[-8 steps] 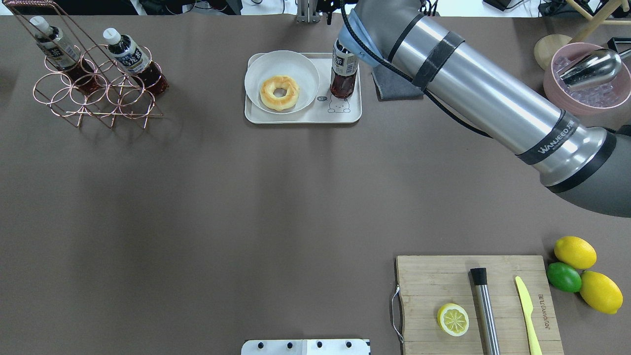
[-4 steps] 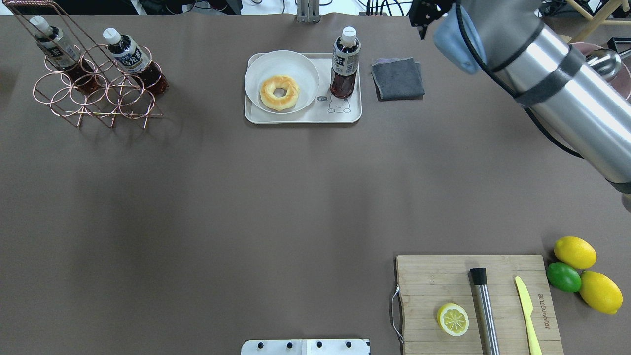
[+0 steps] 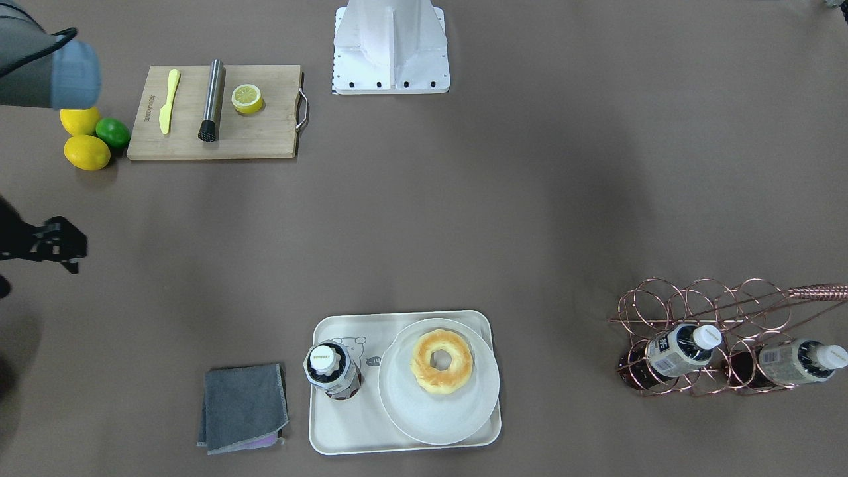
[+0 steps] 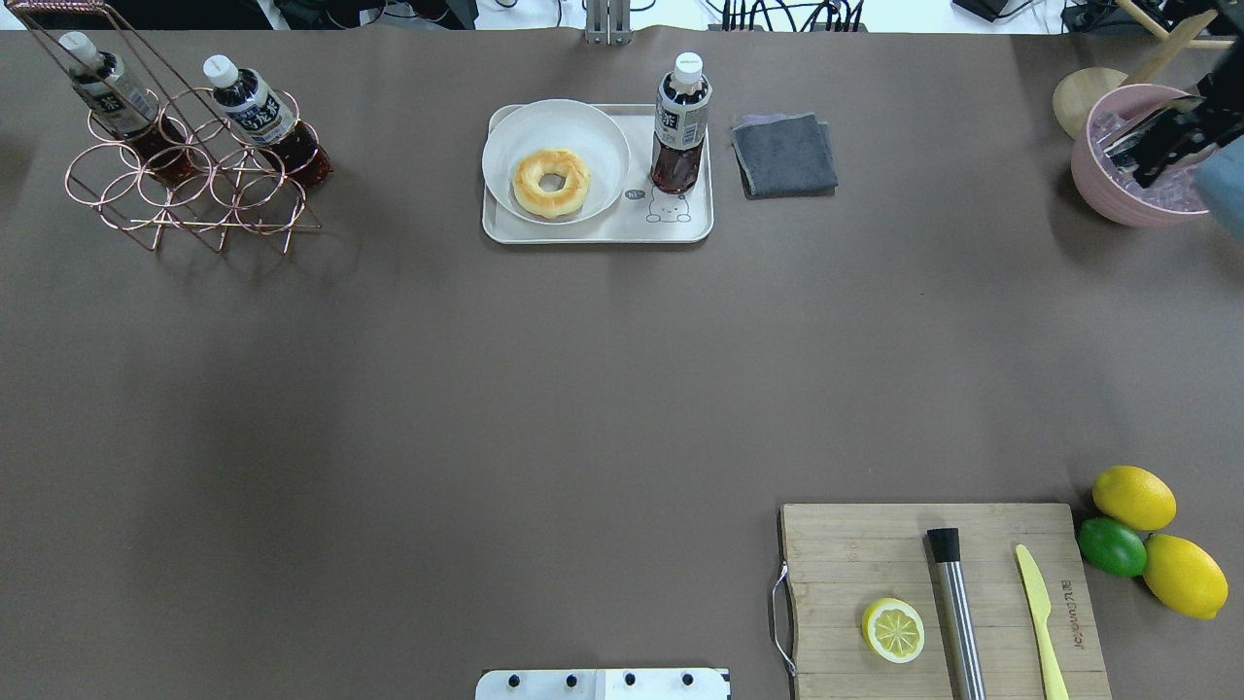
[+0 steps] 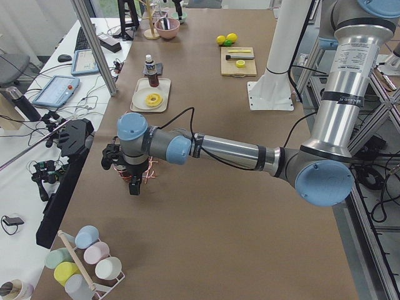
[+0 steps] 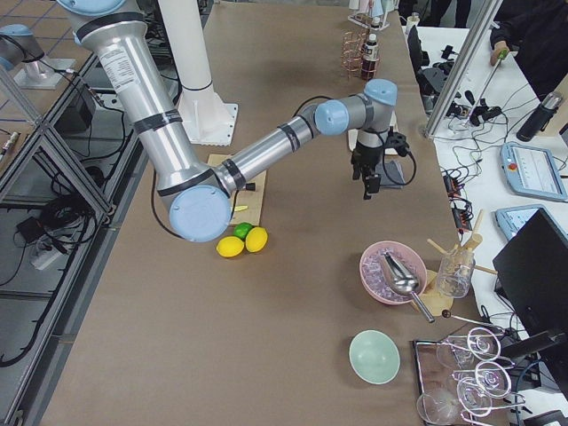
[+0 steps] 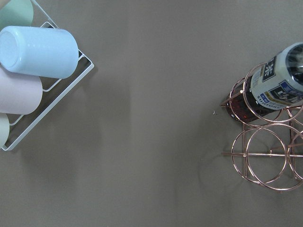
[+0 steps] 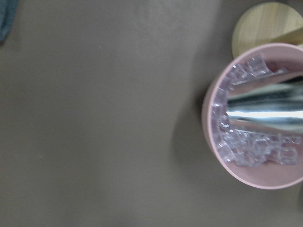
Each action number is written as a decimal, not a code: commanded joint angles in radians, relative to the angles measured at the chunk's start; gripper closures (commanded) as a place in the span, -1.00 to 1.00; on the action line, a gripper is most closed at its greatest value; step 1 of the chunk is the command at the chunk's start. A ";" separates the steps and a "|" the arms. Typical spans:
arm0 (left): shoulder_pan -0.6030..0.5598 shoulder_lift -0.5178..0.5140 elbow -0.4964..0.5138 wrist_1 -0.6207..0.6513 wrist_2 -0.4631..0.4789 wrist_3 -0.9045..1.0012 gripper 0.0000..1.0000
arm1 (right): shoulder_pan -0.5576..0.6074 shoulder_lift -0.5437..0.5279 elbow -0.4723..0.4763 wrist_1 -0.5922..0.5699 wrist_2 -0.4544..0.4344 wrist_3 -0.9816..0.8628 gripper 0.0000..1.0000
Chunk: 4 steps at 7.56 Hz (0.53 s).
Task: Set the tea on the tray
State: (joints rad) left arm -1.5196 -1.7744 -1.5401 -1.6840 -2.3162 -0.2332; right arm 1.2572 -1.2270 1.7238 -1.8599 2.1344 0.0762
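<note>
The tea point(image 4: 679, 126) stands upright on the right part of the cream tray point(image 4: 598, 231), above the bear drawing. It also shows in the front view point(image 3: 331, 371) on the tray point(image 3: 344, 427). Nothing holds it. My right gripper point(image 4: 1161, 141) is far right of the tray, over the pink ice bowl, and looks open and empty; it shows at the left edge of the front view point(image 3: 63, 245). My left gripper point(image 5: 133, 184) hangs by the copper rack; I cannot tell whether it is open or shut.
A white plate with a doughnut point(image 4: 552, 181) fills the tray's left. A grey cloth point(image 4: 783, 154) lies right of the tray. A copper rack point(image 4: 185, 190) holds two more bottles. Pink ice bowl point(image 4: 1118, 190), cutting board point(image 4: 826, 583), lemons and lime point(image 4: 1132, 530) at right.
My right arm has swung away from the tray to the far right, ending over the pink ice bowl. The tea has stayed upright on the tray.
</note>
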 commanded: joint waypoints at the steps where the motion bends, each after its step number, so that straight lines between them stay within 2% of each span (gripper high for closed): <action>1: -0.005 0.033 0.000 0.000 0.001 0.002 -0.96 | 0.212 -0.149 -0.067 0.005 0.073 -0.339 -1.00; 4: -0.057 0.122 -0.026 0.001 0.000 0.072 -0.96 | 0.301 -0.238 -0.082 0.014 0.142 -0.394 -1.00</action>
State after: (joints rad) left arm -1.5573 -1.7021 -1.5503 -1.6853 -2.3172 -0.2176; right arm 1.5092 -1.4120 1.6443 -1.8524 2.2365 -0.2950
